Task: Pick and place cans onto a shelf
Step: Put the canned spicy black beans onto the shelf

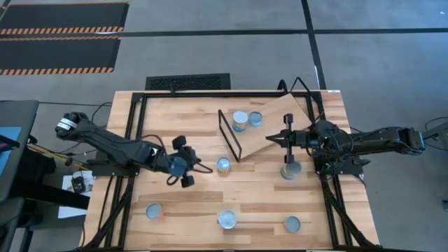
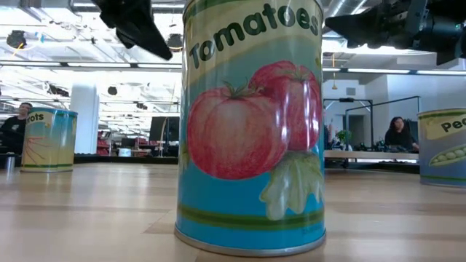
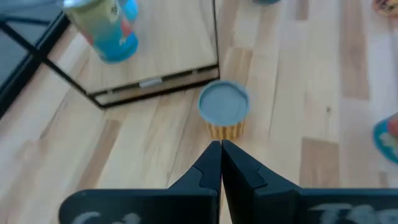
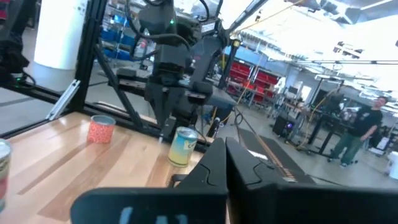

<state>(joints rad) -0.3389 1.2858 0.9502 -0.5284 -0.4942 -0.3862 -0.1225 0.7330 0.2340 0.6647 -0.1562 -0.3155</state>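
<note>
Mostly shiny-topped cylindrical cans (image 1: 223,165), wood shelf (image 1: 283,119).

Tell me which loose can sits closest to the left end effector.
The yellow-sided can, just right of the left end effector, beside the shelf's black wire end. Other loose cans sit farther away.

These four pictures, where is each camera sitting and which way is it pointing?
High view: above the table, looking straight down; both arms, the shelf, scattered cans.
Low view: at tabletop height, looking level into the room; a tomato can fills it, dark arm parts overhead.
Left wrist view: on the left arm, looking past the shut left gripper at a yellow can.
Right wrist view: on the right arm, past the shut right gripper toward the left arm.
Shared: the yellow can shows from above and from the left wrist.
</note>
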